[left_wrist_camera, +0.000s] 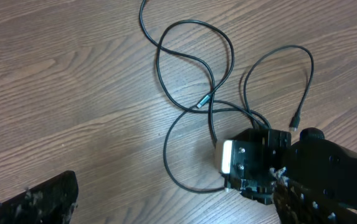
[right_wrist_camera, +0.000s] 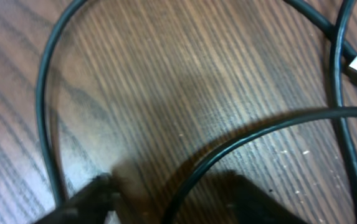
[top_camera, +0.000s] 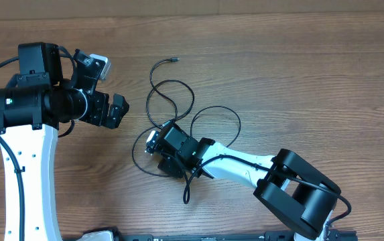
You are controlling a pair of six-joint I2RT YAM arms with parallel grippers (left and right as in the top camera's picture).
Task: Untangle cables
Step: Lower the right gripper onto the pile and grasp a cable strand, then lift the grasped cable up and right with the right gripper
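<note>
The right gripper is down close to the wooden table. It sits in the middle of the black cables. Its fingers are spread, with bare wood showing between them. One strand arcs up through that gap, but neither finger is visibly pressing on it, so the gripper has hold of nothing.

The thin cables lie flat in overlapping loops that cross just beside the right gripper. Two larger loops spread beyond the gripper toward the far edge of the table. A smaller loop curls around it on the side facing the left arm. The right arm's own wire runs back from the gripper alongside the arm's white link.

A silver-tipped plug lies near the right gripper, inside the crossing strands. A second plug ends a loop just beside the gripper. A third cable end lies well beyond the gripper, toward the far edge.

The left gripper is well apart from the right gripper, on its left. Its fingers are spread wide and hold nothing, and no cable reaches it.
</note>
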